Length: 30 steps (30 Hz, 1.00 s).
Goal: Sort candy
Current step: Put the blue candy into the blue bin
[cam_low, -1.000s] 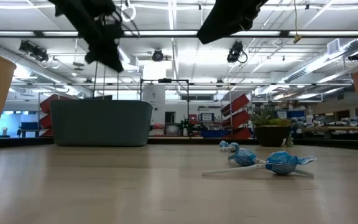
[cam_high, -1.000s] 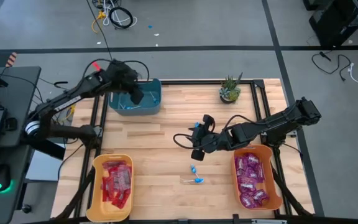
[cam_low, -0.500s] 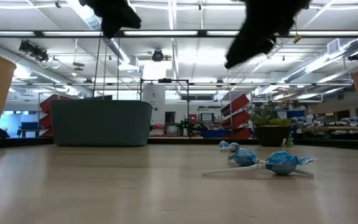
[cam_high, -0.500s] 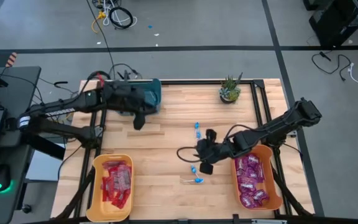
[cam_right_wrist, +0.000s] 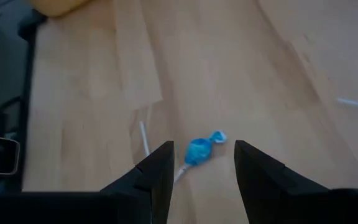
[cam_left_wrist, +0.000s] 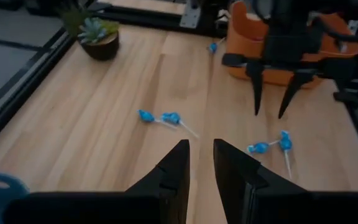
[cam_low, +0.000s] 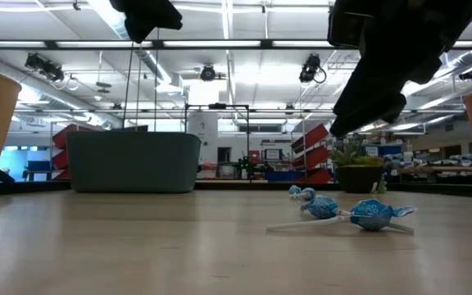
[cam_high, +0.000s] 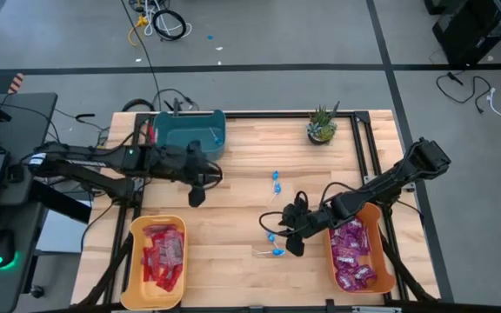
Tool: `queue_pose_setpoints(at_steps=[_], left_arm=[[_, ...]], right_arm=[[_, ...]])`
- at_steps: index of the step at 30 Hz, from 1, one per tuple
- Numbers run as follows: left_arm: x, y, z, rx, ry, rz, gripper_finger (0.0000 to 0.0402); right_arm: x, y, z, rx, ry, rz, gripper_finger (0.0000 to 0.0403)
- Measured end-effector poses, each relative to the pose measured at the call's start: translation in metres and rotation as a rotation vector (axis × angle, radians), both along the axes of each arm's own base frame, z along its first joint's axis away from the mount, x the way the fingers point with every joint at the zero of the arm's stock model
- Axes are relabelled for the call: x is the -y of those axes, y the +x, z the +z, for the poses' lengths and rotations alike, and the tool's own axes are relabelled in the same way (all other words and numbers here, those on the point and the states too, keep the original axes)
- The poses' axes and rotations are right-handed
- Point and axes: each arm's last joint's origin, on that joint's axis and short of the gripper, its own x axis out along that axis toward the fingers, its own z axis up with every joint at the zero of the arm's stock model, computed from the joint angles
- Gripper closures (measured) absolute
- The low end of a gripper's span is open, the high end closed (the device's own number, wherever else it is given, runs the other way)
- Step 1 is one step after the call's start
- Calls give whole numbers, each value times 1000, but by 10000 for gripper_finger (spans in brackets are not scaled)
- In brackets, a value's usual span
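from overhead, red packets (cam_high: 162,254) fill the yellow bin (cam_high: 136,269); the left gripper (cam_high: 197,194) hovers empty, fingers slightly parted. blue lollipops (cam_high: 274,243) lie mid-table under the empty, spread right gripper (cam_high: 291,243), whose wrist camera shows a crinkled blue wrapper (cam_right_wrist: 198,151).

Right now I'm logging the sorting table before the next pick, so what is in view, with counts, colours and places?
Blue lollipops: five loose, two mid-table, two nearer the front edge by the right gripper, one by the orange bin.
Red packets: a pile, in the yellow bin, front left.
Purple packets: a pile, in the orange bin, front right.
Teal bin: one, back left; contents hard to make out.
Potted plant: one, green, back right.
Table: light wood.
Left gripper: dark, slightly parted, holding nothing, over the table's left middle.
Right gripper: dark, open, above a front lollipop.
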Motion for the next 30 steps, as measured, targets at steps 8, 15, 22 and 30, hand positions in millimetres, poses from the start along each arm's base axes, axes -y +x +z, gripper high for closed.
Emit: queue_pose_setpoints(at_steps=[8, 15, 22, 30], left_arm=[[21, 0, -12, 21, -3, -42, 326], [35, 2, -12, 43, 0, -52, 326], [43, 2, -12, 53, 5, -74, 326], [47, 1, -12, 58, 7, -82, 326]], right_arm=[[-10, -7, -9, 142, -123, 162, 249], [-10, -10, -14, 158, -177, 173, 249], [-14, 0, -40, 125, -207, 189, 249], [-17, 8, -75, 63, -160, 155, 249]])
